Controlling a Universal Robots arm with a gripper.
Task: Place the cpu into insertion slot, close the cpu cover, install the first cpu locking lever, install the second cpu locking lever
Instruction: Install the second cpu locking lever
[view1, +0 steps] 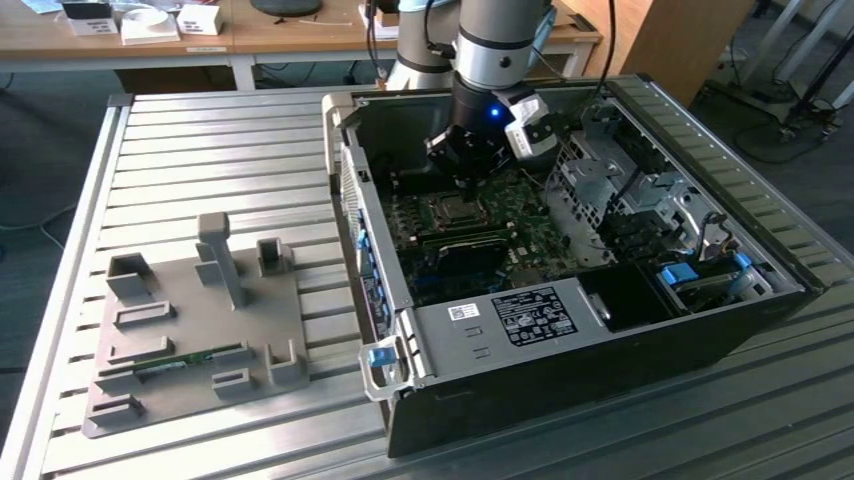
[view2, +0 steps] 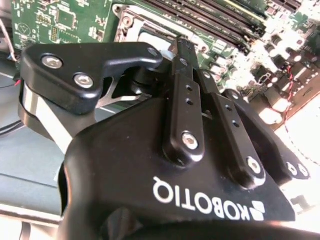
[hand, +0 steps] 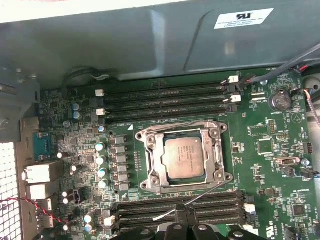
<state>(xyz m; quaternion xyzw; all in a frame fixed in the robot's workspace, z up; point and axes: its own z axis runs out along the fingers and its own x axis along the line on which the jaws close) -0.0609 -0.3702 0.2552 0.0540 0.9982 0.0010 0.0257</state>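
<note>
The gripper (view1: 461, 165) hangs inside the open black computer case (view1: 574, 330), which lies on its side on the ribbed metal bench (view1: 200, 150) — arm coming down from the far side of the exterior view. Gripper sits just above the motherboard (view1: 514, 225), near the socket area. In the first wrist view the cpu (hand: 184, 157) is seated flat in the insertion slot (hand: 150, 172), silvery top up, and the cpu cover (hand: 212, 155) lies down around it, chip showing through the window. A thin wire locking lever (hand: 192, 200) runs slanted from the socket's corner toward the gripper's tips, over the nearer memory slots (hand: 175, 210); can't tell if it's latched or whether the tips touch it. A second bank of memory slots (hand: 165, 100) lies on the socket's other side. In the second wrist view the two black fingers (view2: 186, 100) sit close together, jaws look closed or nearly so w/ nothing seen between them — socket frame just beyond the tips. On the exterior view's left, well apart from the case, a grey fixture plate (view1: 200, 330) rests on the bench w/ a memory stick (view1: 174, 362) lying in it.
</note>
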